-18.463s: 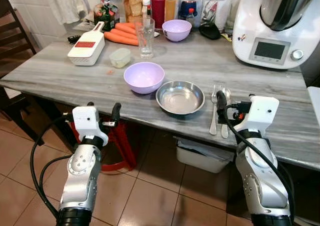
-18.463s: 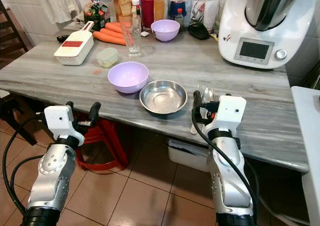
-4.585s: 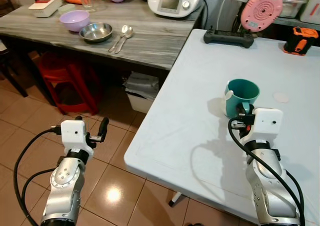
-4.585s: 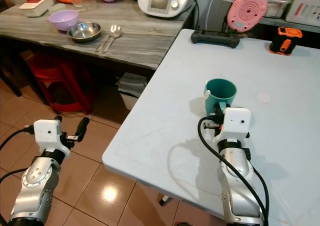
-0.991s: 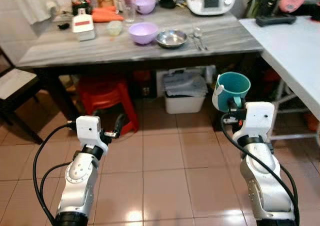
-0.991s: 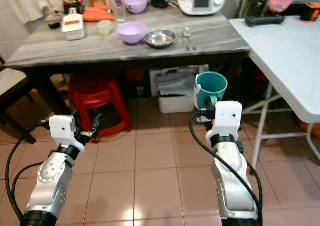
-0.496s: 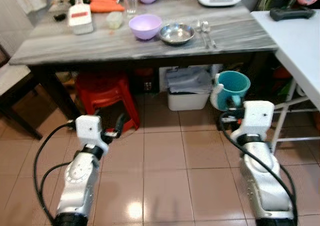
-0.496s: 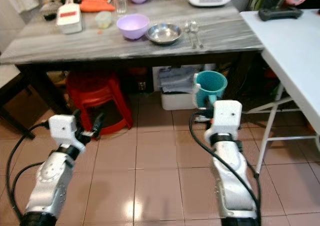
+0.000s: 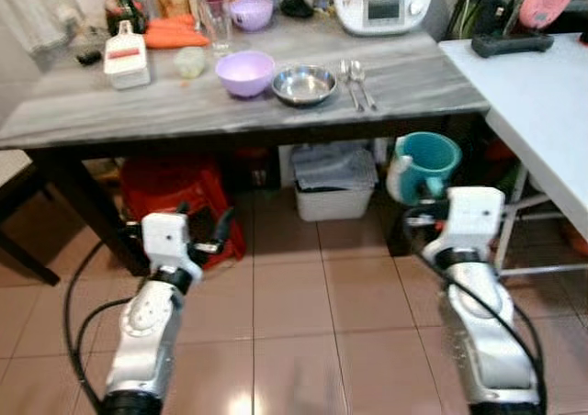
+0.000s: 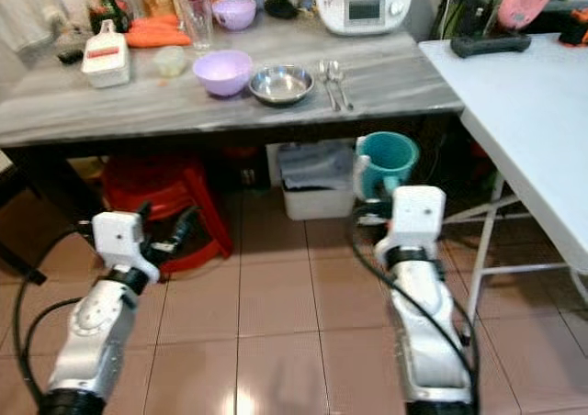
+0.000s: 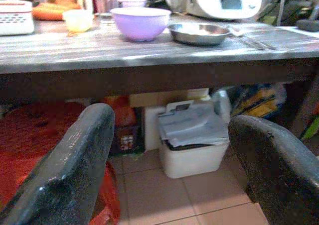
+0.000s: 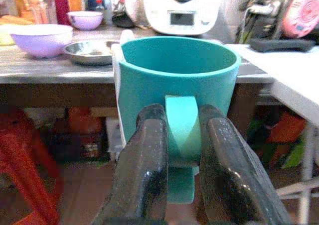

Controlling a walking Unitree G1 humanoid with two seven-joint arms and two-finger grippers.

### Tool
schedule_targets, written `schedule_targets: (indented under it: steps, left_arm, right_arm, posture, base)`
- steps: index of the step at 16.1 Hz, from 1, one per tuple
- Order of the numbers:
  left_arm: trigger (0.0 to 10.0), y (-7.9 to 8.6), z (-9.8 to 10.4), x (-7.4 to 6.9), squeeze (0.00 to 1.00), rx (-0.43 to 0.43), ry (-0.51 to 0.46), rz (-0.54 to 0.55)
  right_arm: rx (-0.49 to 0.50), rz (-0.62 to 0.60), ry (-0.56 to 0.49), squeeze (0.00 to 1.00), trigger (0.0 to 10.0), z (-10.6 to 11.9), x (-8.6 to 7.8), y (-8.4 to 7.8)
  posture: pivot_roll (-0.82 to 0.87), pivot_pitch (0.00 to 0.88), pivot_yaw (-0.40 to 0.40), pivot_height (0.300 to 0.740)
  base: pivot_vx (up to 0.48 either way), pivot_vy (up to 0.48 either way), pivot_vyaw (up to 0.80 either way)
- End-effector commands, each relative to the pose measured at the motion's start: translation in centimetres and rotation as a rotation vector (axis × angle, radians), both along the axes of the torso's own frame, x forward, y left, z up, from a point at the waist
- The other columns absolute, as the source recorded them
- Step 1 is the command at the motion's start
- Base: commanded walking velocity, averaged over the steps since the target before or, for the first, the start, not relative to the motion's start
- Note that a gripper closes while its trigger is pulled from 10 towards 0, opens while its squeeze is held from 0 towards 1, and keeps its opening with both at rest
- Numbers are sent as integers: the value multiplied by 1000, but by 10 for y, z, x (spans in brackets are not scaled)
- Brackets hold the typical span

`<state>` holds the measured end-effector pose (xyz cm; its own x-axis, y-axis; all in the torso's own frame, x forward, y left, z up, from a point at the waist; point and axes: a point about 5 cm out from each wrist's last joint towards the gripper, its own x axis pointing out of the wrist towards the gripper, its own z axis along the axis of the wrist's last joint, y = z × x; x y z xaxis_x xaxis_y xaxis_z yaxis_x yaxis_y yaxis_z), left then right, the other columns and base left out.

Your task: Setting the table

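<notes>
A home kitchen: a grey wood-grain table (image 9: 110, 112) carries a white kitchen machine (image 9: 381, 0), lilac bowls (image 9: 244, 71), a steel bowl (image 9: 304, 84), carrots (image 9: 175, 35) and bottles, above a terracotta tile floor (image 9: 303, 314) with a red plastic stool (image 9: 175, 190).

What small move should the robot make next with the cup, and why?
Probably step closer to the grey table: the right gripper holds the teal cup by its handle over the floor, short of the edge, while the bowls and cutlery lie on top.
</notes>
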<state>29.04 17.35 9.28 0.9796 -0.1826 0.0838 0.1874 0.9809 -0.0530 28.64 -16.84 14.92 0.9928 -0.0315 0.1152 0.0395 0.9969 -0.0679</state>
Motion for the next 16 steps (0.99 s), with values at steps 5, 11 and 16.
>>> schedule_targets:
  steps: [5, 11, 16]
  left_arm:
    - [10000, -4, 4, 1, 0, -1, -10, -8]
    - [10000, -9, 3, -2, 0, -12, -6, -19]
    - [10000, -13, 4, -2, 0, -19, -6, -30]
  right_arm:
    - [-9, -15, -37, 0, 10000, 8, -1, -5]
    - [9, -28, -32, 0, 10000, 7, -1, -6]
    - [13, -30, -34, 0, 10000, 7, 0, -6]
  posture:
    - [-68, 82, 56, 740]
    - [-67, 81, 57, 740]
    - [-67, 80, 60, 740]
  base:
    - [323, 0, 325]
    - [322, 0, 150]
    - [323, 0, -320]
